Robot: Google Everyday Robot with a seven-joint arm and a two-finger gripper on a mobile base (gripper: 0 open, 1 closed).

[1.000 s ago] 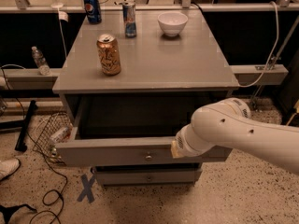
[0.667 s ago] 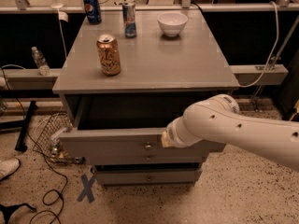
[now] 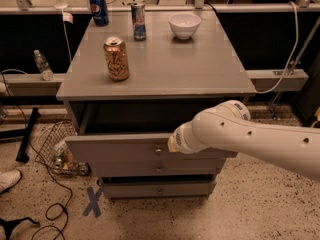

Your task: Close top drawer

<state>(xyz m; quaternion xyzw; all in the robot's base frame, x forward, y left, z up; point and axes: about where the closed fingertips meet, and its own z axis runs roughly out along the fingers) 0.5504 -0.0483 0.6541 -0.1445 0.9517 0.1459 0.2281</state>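
Observation:
The top drawer (image 3: 117,149) is a wide grey drawer with a small round metal knob (image 3: 158,151) at the centre of its flat front. It stands partly pulled out of the grey cabinet (image 3: 165,69), with a dark gap showing above its front edge. My white arm reaches in from the right, and my gripper (image 3: 172,143) is at the drawer front, right beside the knob. The arm's end covers the fingers.
On the cabinet top stand an orange can (image 3: 116,59), a blue Pepsi can (image 3: 98,8), a slim Red Bull can (image 3: 138,20) and a white bowl (image 3: 184,25). Two shorter drawers (image 3: 159,188) sit below. A wire basket (image 3: 57,149), cables and a blue floor cross (image 3: 93,202) lie at left.
The drawer has slid in toward the cabinet, and the gap is smaller. My arm has moved left and inward along the drawer front, toward the knob.

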